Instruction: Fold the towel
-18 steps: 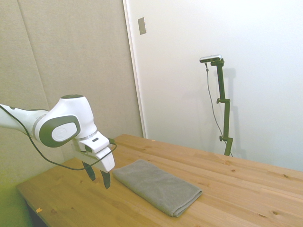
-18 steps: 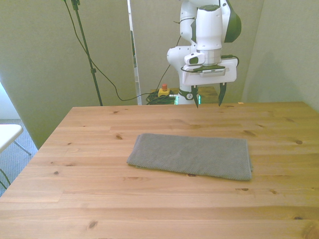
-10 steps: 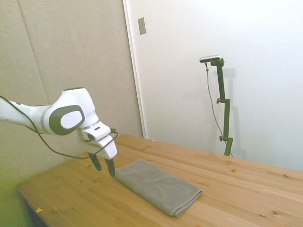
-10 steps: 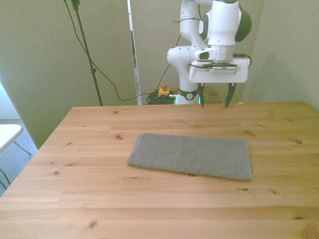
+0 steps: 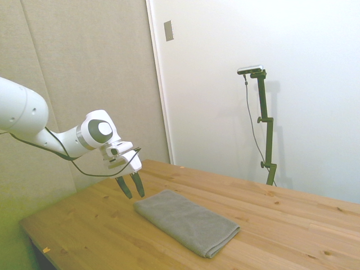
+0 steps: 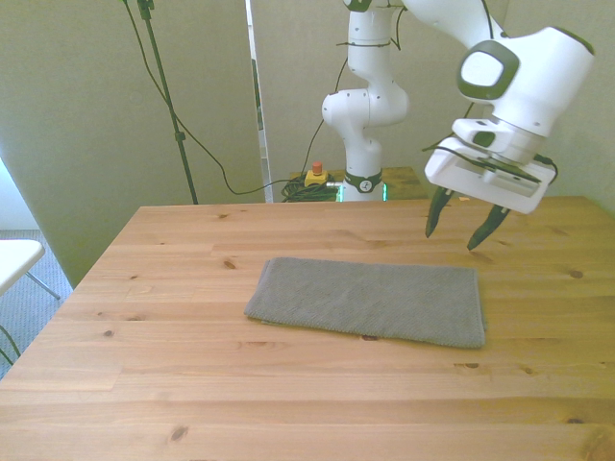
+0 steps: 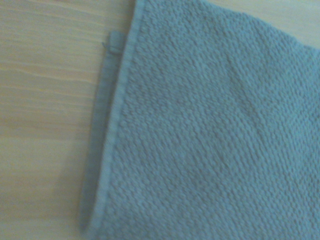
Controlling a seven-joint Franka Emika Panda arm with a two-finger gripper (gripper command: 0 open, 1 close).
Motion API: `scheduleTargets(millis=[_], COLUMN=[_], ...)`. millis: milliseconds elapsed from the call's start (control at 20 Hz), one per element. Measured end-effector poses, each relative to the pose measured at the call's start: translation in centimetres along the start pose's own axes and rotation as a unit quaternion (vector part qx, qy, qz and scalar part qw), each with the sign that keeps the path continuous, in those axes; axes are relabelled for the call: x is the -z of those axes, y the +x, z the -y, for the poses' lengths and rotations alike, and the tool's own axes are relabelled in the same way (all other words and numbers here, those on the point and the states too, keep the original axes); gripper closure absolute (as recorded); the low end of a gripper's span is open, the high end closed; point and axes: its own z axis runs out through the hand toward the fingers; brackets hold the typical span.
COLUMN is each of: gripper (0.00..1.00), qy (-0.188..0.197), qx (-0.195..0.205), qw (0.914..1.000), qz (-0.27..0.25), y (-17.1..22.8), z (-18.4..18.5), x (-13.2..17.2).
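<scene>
In the side view there is one towel [image 5: 187, 221], a grey-brown rectangle folded flat on the one wooden table [image 5: 292, 225], lying at a slant across the boards with its rounded thick end toward the near edge. One white arm [image 5: 34, 126] comes in from the picture's left, and its single gripper [image 5: 130, 187] hangs in the air just above and beside the towel's near-arm end, not touching it; the two dark fingers [image 5: 124, 188] stand apart with nothing between them. Bare wood shows all round the cloth, a wide stretch of it toward the far right of the table and a narrower band between the towel and the table's near-left edge. In the front view the same one towel [image 6: 370, 301] lies near the middle of the table [image 6: 173, 384], its long sides running roughly across the picture, its corner toward the front view's left slightly rounded. The gripper [image 6: 459, 224] hovers tilted over the wood behind the towel's end on the front view's right, its fingers spread and empty, clear of the cloth. Broad open table lies in front of the towel and to both sides. The wrist view shows, close and soft, the towel's [image 7: 210, 130] looped terry face and one hemmed edge, with a second layer's hem peeping out beside it, laid on pale wood [image 7: 45, 100].
</scene>
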Motion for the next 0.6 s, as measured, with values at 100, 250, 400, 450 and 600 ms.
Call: scheduleTargets(millis=[100,250,400,450,600], gripper=[0.00,0.00,0.00,0.00,0.00], qy=[-0.021,-0.044,-0.059,-0.058,-0.051], qx=[0.002,0.000,-0.004,-0.003,-0.001], qw=[0.9991,0.9944,0.9885,0.9871,0.9863], qz=[-0.037,-0.096,-0.139,-0.149,-0.157], y=[-1.4,-2.5,-3.5,-4.0,-5.7], z=[2.9,6.0,7.7,8.3,9.8], x=[-0.6,-1.7,-2.1,-2.0,-1.9])
